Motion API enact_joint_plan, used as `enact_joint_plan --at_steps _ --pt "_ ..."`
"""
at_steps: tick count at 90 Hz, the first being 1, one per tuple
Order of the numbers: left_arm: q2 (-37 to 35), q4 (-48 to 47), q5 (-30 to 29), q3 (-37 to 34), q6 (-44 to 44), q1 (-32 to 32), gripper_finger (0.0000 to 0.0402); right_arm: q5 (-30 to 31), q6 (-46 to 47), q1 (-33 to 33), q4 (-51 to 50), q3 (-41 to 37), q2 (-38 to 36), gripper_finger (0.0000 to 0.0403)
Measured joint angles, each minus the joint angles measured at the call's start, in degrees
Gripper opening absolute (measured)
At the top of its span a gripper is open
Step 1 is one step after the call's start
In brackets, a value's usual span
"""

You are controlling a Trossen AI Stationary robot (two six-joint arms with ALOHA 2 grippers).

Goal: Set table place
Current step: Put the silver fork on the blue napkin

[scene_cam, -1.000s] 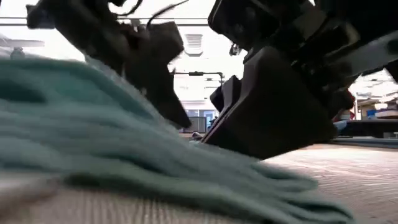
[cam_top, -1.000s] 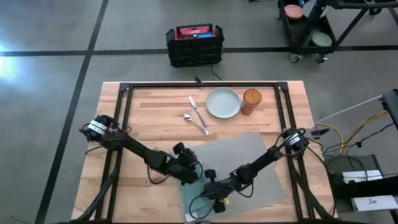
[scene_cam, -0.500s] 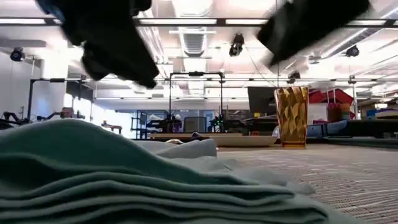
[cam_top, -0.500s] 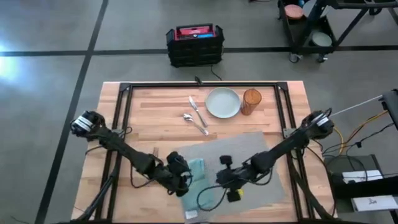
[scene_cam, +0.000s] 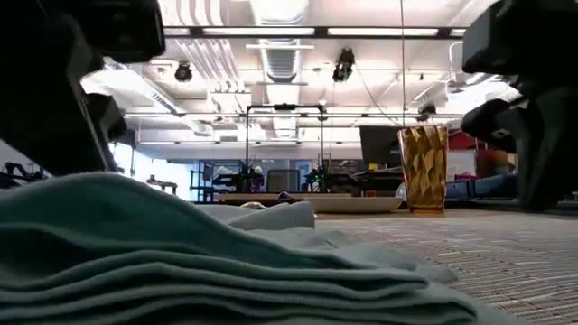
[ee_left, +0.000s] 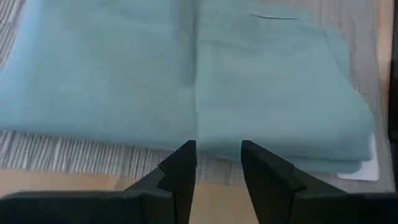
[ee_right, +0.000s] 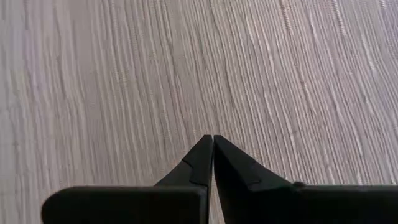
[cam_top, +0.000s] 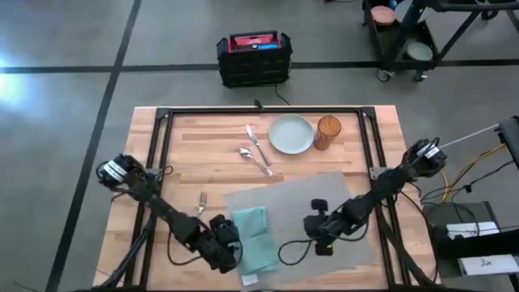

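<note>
Wooden plank table point(cam_top: 211, 138) carries a grey woven placemat point(cam_top: 324, 195); folded teal napkin point(cam_top: 253, 235) lies on its left end. Left gripper point(ee_left: 217, 163) spread beside napkin; right gripper point(ee_right: 212, 155) pressed together over placemat.

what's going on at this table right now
A two-armed robot is setting a place. The folded teal napkin lies on the left part of the grey placemat. The left end effector sits open beside the napkin's edge, holding nothing. The right end effector is shut and empty over the mat's middle. One fork lies on the wood left of the mat; the plate, glass and other cutlery sit farther back.
</note>
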Motion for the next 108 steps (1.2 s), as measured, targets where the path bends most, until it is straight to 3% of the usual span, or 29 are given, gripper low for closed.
enact_joint_plan --at_steps 21,45,55,85,108 --pt "0.82 -1.16 -2.27 -0.63 -0.76 -1.30 0.0113 0.15 -2.06 -0.04 0.08 0.00 0.01 0.0000" --pt "5.38 -0.76 -0.86 -0.50 -0.27 -1.16 0.0113 0.28 -1.96 -0.09 -0.22 -1.06 1.65 0.0000" --pt "5.84 -1.54 -3.22 -0.40 -0.53 -1.54 0.0113 0.21 -0.79 -0.13 0.56 -1.03 3.09 0.0000" --pt "2.73 -17.85 -4.78 -0.52 -5.28 -1.28 0.0114 4.67 7.37 -0.90 1.71 1.83 7.51 0.0000" --pt "0.09 -22.01 -2.19 -0.33 -7.62 -1.59 0.0114 5.75 4.06 -3.31 -0.89 4.51 7.41 0.0000"
